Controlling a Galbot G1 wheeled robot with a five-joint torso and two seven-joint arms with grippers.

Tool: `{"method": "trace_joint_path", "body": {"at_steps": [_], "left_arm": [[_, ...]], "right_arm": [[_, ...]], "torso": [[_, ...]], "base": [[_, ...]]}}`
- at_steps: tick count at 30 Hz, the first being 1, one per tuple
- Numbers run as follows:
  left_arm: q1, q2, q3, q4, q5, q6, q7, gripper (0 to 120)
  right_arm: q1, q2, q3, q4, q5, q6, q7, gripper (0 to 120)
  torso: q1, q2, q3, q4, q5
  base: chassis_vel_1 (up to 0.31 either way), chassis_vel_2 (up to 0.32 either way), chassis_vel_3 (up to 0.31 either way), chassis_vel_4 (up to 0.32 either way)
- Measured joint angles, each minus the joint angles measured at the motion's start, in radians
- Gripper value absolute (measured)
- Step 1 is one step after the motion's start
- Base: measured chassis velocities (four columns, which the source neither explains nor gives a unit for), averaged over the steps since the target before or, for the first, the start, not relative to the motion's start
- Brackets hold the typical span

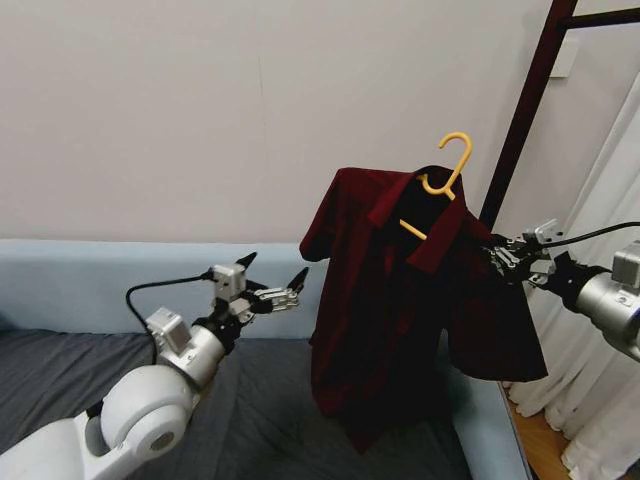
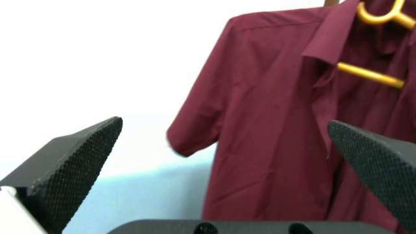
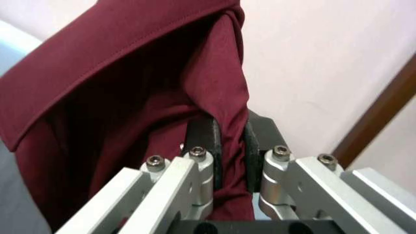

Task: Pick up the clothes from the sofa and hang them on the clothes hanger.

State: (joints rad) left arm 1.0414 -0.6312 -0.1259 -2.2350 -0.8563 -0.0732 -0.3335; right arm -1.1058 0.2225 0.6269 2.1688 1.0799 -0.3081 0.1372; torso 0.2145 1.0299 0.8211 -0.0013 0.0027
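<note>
A dark red shirt (image 1: 390, 300) hangs on a yellow hanger (image 1: 445, 175) in the air above the sofa's right end. The hanger's hook is free, just left of the dark rack pole (image 1: 520, 120). My right gripper (image 1: 492, 258) is shut on the shirt at its right shoulder; in the right wrist view the pads (image 3: 204, 141) pinch a fold of the red cloth (image 3: 130, 87). My left gripper (image 1: 275, 268) stands open left of the shirt, apart from it. In the left wrist view, its fingers (image 2: 71, 170) frame the shirt (image 2: 273, 136) and hanger (image 2: 370, 73).
The light blue sofa back (image 1: 80, 290) and dark grey seat (image 1: 60, 370) lie below my left arm. The rack's top bar (image 1: 600, 18) crosses the upper right corner. White curtains (image 1: 600, 230) hang at the far right over a wooden floor (image 1: 535, 435).
</note>
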Motion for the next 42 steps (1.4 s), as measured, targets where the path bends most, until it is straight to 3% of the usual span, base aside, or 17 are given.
{"method": "trace_joint_path", "body": {"at_steps": [9, 14, 17, 29, 42], "left_arm": [[0.341, -0.177, -0.157, 0.016, 0.238, -0.082, 0.036, 101], [0.533, -0.259, -0.255, 0.011, 0.349, -0.143, 0.067, 100], [0.624, -0.305, -0.279, 0.013, 0.422, -0.174, 0.084, 100], [0.722, -0.458, -0.261, 0.039, 0.551, -0.244, 0.097, 100], [0.752, -0.496, -0.227, 0.065, 0.614, -0.275, 0.107, 100]], "right_arm": [[-0.041, 0.118, 0.078, 0.03, -0.08, -0.044, 0.06, 8], [-0.048, 0.129, 0.099, 0.047, -0.105, -0.081, 0.045, 8], [-0.065, 0.111, 0.165, 0.08, -0.103, -0.179, 0.045, 8], [-0.049, 0.022, 0.364, 0.125, 0.01, -0.417, 0.074, 8], [-0.05, 0.003, 0.428, 0.047, 0.037, -0.431, 0.103, 8]], "torso": [[0.0, 0.0, 0.0, -0.0002, -0.0001], [0.0, 0.0, 0.0, 0.0003, 0.0], [0.0, 0.0, 0.0, 0.0001, 0.0], [0.0, 0.0, 0.0, -0.0002, 0.0], [0.0, 0.0, 0.0, -0.0001, 0.0001]], "base": [[0.0, 0.0, 0.0, 0.0], [0.0, 0.0, 0.0, 0.0], [0.0, 0.0, 0.0, 0.0], [0.0, 0.0, 0.0, 0.0], [0.0, 0.0, 0.0, 0.0]]}}
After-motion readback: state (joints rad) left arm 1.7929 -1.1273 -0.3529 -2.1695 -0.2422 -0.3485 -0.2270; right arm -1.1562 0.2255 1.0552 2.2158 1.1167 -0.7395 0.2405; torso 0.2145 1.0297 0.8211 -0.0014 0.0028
